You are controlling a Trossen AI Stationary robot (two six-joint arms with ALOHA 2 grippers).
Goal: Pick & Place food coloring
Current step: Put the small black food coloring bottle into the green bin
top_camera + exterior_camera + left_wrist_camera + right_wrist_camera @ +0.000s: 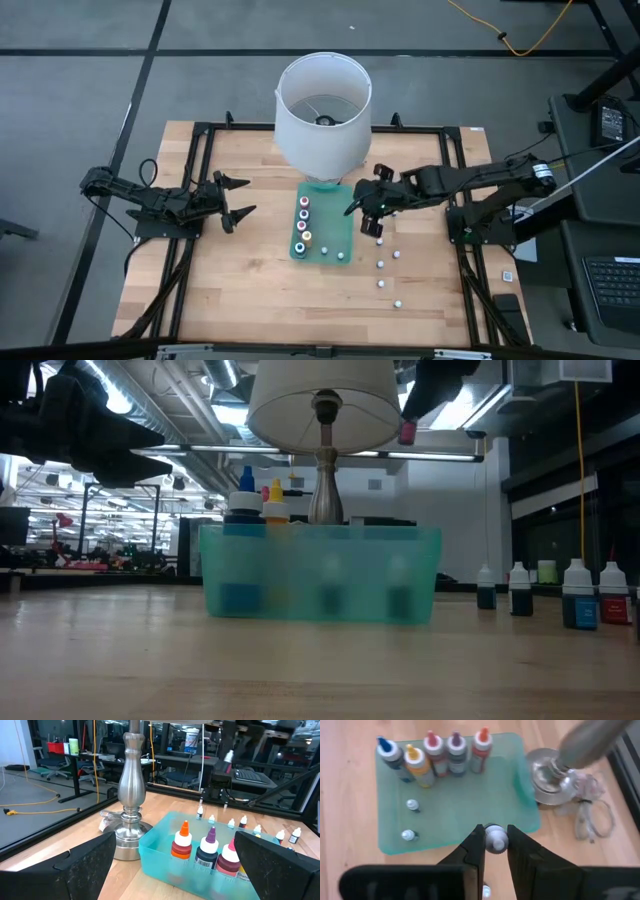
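The lamp (320,420) is being cut off by the top edge in the low view, so its shade is only partly seen. The small bottle (495,838) is being covered on both sides by the right gripper's fingers (472,855), and its white cap and red body are showing. The bottles (330,598) inside the green bin (215,575) are being blurred by its cloudy wall. The tiny bottles (381,265) on the counter (230,290) are being seen as white dots in the high view.
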